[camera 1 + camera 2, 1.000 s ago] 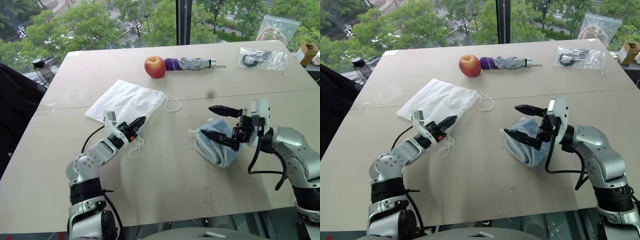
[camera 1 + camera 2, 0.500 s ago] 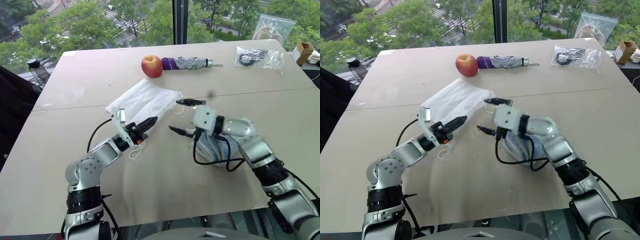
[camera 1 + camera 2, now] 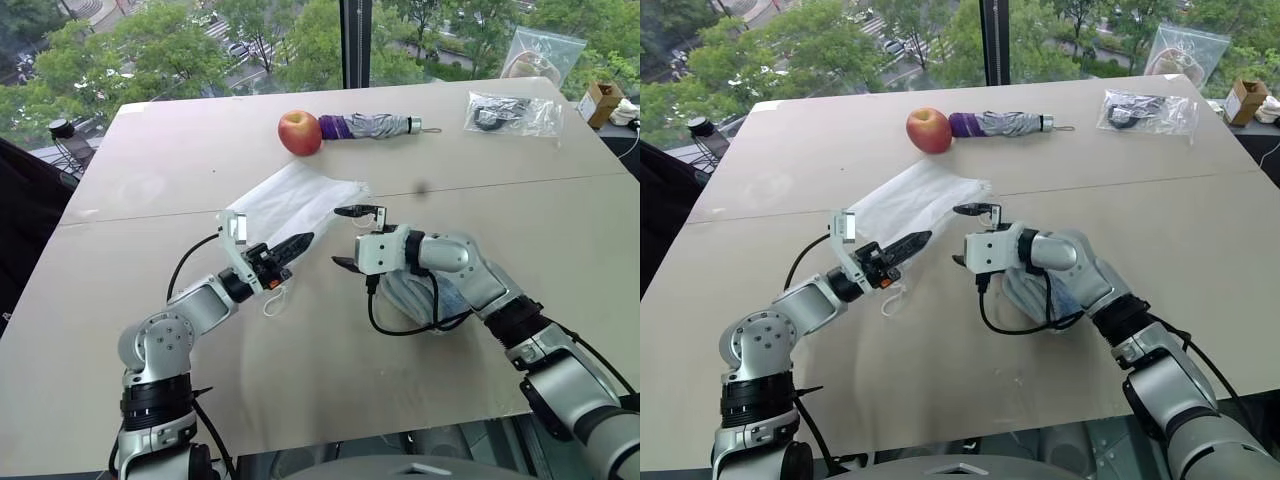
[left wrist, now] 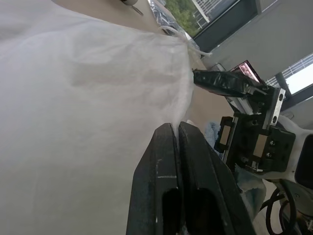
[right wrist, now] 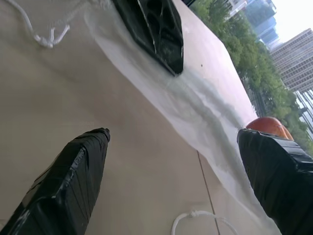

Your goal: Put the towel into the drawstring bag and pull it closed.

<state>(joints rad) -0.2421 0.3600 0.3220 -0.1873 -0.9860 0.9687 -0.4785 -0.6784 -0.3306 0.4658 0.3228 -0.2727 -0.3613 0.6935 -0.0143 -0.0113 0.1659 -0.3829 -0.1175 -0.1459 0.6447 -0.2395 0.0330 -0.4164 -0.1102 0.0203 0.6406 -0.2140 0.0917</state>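
The left gripper (image 3: 300,241) has its fingers pressed together on an edge of the thin white semi-translucent fabric drawstring bag (image 3: 300,195), lifting it off the beige surface (image 3: 330,350). The right gripper (image 3: 347,238) faces the bag's mouth with fingers spread wide. It should pinch the opposite lip only. The fluffy light-blue terry towel (image 3: 410,292) lies under the right forearm.

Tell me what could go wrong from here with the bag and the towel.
1. The left gripper is shut on one edge of the drawstring bag; the open right gripper may catch both layers, so the mouth never opens.
2. The towel lies under the right forearm, which could drag it.
3. The loose cord near the left gripper could snag.
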